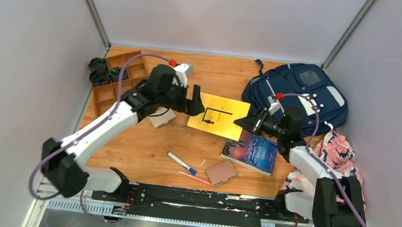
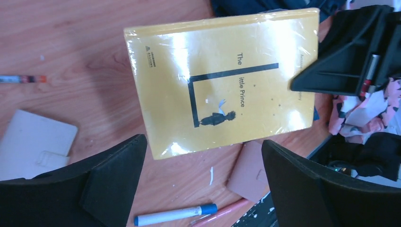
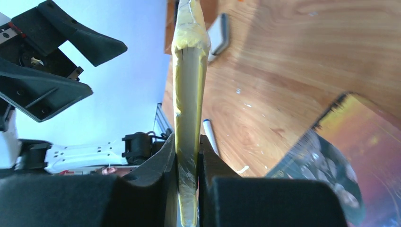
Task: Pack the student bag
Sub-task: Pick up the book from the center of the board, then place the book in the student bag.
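From above, the student bag (image 1: 306, 90) lies at the far right corner of the worktop (image 1: 146, 141), just behind the right claw (image 1: 242, 121), which holds a yellow book (image 1: 218, 115) raised off the wood. The left wrist view shows the left claw (image 2: 203, 144) spread wide, touching nothing. The right wrist view shows the right claw pinching the book's edge, so the step in hand looks like passing the book to the left claw. Next it likely needs gripping by the left claw, which is open around it.
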Robot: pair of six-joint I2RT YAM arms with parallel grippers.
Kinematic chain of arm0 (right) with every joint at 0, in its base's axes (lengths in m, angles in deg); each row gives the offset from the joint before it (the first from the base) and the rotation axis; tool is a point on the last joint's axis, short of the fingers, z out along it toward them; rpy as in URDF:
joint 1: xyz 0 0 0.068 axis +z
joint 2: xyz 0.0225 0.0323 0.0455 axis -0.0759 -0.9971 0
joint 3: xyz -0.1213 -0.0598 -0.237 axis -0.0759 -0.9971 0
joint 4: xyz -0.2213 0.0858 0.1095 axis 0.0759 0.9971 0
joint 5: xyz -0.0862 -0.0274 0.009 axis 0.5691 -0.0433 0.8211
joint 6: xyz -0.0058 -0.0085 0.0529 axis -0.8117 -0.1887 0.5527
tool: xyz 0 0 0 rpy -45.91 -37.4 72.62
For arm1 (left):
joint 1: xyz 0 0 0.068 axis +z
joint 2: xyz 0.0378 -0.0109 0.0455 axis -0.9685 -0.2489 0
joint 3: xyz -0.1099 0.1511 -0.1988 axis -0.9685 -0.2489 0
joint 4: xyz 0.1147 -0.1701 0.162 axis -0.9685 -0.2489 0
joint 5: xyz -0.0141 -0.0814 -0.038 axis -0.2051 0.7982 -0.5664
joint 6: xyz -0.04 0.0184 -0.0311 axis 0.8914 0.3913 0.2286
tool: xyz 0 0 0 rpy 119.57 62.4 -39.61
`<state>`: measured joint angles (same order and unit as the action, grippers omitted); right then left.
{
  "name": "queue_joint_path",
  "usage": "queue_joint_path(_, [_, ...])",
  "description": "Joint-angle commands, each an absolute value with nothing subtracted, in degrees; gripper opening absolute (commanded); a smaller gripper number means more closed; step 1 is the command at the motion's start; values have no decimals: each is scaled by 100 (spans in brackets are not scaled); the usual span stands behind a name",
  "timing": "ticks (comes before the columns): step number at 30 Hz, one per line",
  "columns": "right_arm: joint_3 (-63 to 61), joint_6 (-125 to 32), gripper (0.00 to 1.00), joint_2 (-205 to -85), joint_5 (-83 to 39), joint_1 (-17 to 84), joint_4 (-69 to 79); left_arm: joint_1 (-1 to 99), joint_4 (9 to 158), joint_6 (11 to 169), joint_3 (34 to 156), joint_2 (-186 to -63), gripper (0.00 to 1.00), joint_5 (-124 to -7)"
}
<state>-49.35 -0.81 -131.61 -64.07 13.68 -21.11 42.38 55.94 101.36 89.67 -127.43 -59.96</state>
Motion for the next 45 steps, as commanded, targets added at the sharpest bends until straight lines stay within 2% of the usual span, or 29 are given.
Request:
queue_joint_path(1, [-4634, 306, 0, -13056, -7296, 1305, -3769, 4490, 5044, 9896, 8620, -11833, 100, -6292])
queue_joint_path(5, [-4515, 953, 0, -13334, -7646, 1305, -4836, 5428, 5508, 10417, 8230, -11596, 100, -4281])
queue_joint_path(11, [-4398, 3284, 0, -14336, -7949, 1321, -8391, 5746, 6315, 10935, 7809, -11451, 100, -3269])
queue_joint_path(12, [-4359, 3552, 0, -14504, -7968, 1345, -8639, 5748, 6536, 11056, 7768, -11474, 100, -3013])
queue_joint_path(19, [-4179, 3444, 0, -14772, -8029, 1773, -8671, 5756, 9264, 12908, 7145, -11424, 95, -2042])
queue_joint_path(23, [-4101, 3422, 0, -14888, -7971, 1858, -8668, 5757, 9624, 13191, 7187, -11473, 89, -2029])
queue_joint_path(25, [-4082, 3420, 0, -14953, -7893, 1881, -8663, 5757, 9713, 13230, 7332, -11543, 78, -2029])
queue_joint_path(28, [-4045, 3422, 0, -15027, -7800, 1894, -8664, 5757, 9731, 13284, 7462, -11624, 55, -2072])
queue_joint_path(30, [-4032, 3370, 0, -15086, -7723, 1894, -8538, 5757, 9808, 13364, 7468, -11623, 26, -2120])
queue_joint_path(31, [-3990, 3309, 9, -15138, -7721, 1890, -8353, 5769, 9849, 13432, 7472, -11613, 7, -2157])
queue_joint_path(32, [-3920, 3187, 26, -15189, -7767, 1874, -8084, 5807, 9864, 13476, 7499, -11607, 0, -2189])
queue_joint_path(33, [-3853, 3066, 40, -15221, -7791, 1837, -7849, 5880, 9866, 13542, 7529, -11584, 0, -2232])
queue_joint_path(34, [-3781, 2863, 51, -15215, -7798, 1750, -7404, 6017, 9862, 13621, 7555, -11531, 0, -2298])
queue_joint_path(36, [-3588, 1983, 60, -15016, -7727, 1594, -5850, 6432, 9449, 13588, 7683, -11424, 0, -2533])
queue_joint_path(38, [-3080, -233, 63, -14564, -6926, 1570, -2511, 6802, 8134, 12943, 8046, -11338, 0, -3077])
queue_joint_path(39, [-2596, -1511, 66, -14355, -5880, 1704, -499, 6898, 7306, 12489, 8295, -11317, 0, -3535])
queue_joint_path(40, [-2172, -2491, 68, -14259, -4785, 1912, 810, 6940, 6698, 12157, 8485, -11303, 0, -3941])
queue_joint_path(42, [-1489, -3393, 69, -14313, -2988, 2218, 2128, 6974, 6188, 11872, 8621, -11271, 0, -4389])
queue_joint_path(45, [-917, -3820, 68, -14634, -1533, 2253, 2942, 6982, 6125, 11827, 8541, -11208, 0, -4613])
